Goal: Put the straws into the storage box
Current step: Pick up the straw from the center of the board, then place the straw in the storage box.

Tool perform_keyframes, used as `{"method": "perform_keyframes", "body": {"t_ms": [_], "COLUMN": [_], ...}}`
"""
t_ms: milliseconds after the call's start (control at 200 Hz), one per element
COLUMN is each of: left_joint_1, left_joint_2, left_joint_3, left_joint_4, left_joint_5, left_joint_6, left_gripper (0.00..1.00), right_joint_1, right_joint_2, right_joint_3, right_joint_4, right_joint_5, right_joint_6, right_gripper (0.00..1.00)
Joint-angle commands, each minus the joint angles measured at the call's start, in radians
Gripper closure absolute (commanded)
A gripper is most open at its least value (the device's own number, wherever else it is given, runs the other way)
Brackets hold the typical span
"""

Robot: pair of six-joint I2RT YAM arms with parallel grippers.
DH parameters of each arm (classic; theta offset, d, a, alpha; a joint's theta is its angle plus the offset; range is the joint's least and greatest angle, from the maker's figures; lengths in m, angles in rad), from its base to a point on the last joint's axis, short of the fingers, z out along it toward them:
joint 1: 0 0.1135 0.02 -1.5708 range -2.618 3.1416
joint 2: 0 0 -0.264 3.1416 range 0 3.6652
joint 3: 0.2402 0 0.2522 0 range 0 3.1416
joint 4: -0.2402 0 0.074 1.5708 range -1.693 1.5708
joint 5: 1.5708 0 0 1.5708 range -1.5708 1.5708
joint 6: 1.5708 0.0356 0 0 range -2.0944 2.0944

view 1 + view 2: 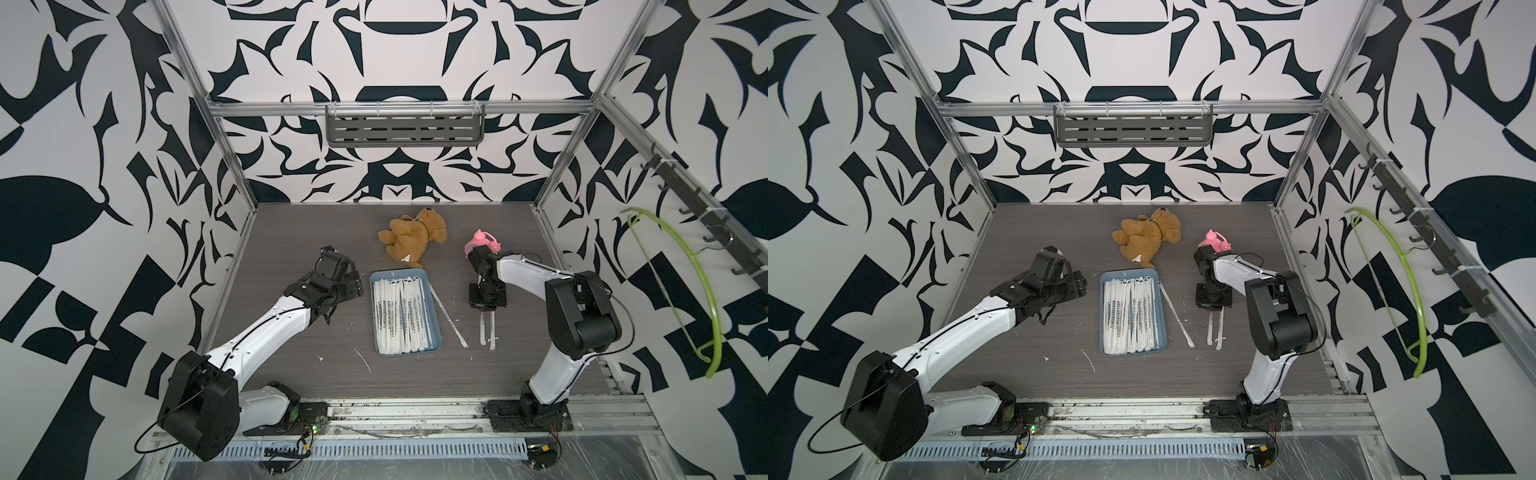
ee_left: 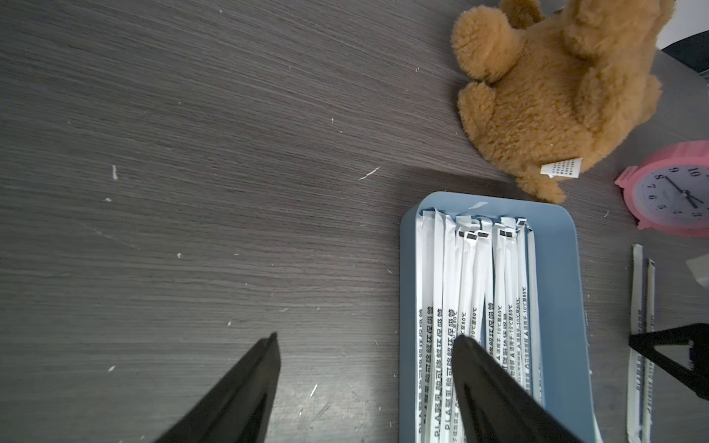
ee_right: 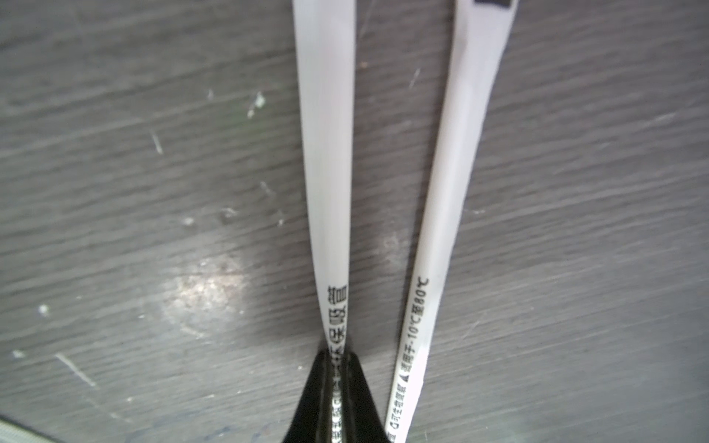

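white-wrapped, three straws [image 1: 448, 316] lie outside the one storage box [image 1: 399, 275].

We see a brown teddy bear [image 1: 413, 237] lying at 12 o'clock on the grey wood-grain table [image 1: 291, 232], with a pink alarm clock [image 1: 482, 243] at its 3 o'clock, apart. Slotted grey shelf [image 1: 405, 131] on the back wall at 12. Green hanger [image 1: 702, 291] on the hook rail [image 1: 702, 212] at 3. White scraps [image 1: 362, 359] at 7.

White-shelled arms [image 1: 266, 328] with bulky black joint housings [image 1: 199, 399]; thin black cables [image 1: 630, 322]; tapered black fingers [image 2: 495, 387].
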Motion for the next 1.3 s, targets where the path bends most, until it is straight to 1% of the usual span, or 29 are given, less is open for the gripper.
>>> {"method": "perform_keyframes", "body": {"t_ms": [0,145,265,340,355,390,490,625,875,1085,1299], "left_joint_1": [0.001,0.001,0.0,-0.003,-0.005,-0.009,-0.02,-0.027,-0.027,-0.029,-0.032], "left_joint_2": [0.012,0.012,0.012,0.012,0.04,0.048,0.055,0.052,0.06,0.07,0.082], "left_joint_3": [-0.019,-0.034,-0.053,-0.057,-0.057,-0.054,-0.051,-0.056,-0.063,-0.058,-0.05], "left_joint_4": [0.017,0.03,0.055,0.068,0.069,0.071,0.073,0.071,0.078,0.078,0.077], "left_joint_5": [0.023,0.032,0.047,0.055,0.056,0.059,0.066,0.076,0.085,0.09,0.092], "left_joint_6": [-0.009,-0.019,-0.036,-0.042,-0.043,-0.043,-0.043,-0.043,-0.041,-0.041,-0.039], "left_gripper": [0.23,0.23,0.24,0.25,0.25,0.25,0.25,0.25,0.25,0.26,0.26], "right_joint_1": [0.04,0.127,0.272,0.373,0.39,0.427,0.487,0.501,0.501,0.484,0.481], "right_joint_2": [-0.064,-0.143,-0.179,-0.149,-0.138,-0.11,-0.025,0.052,0.145,0.171,0.177], "right_joint_3": [0.015,0.082,0.185,0.252,0.264,0.294,0.344,0.363,0.337,0.315,0.3], "right_joint_4": [-0.049,-0.136,-0.192,-0.191,-0.189,-0.179,-0.139,-0.116,-0.075,-0.059,-0.053], "right_joint_5": [-0.014,-0.013,-0.017,-0.027,-0.029,-0.034,-0.047,-0.025,-0.024,-0.014,-0.017], "right_joint_6": [-0.004,0.043,0.129,0.184,0.193,0.208,0.232,0.231,0.222,0.22,0.213], "right_gripper": [0.91,0.91,0.91,0.91,0.91,0.91,0.91,0.92,0.92,0.92,0.87]}}
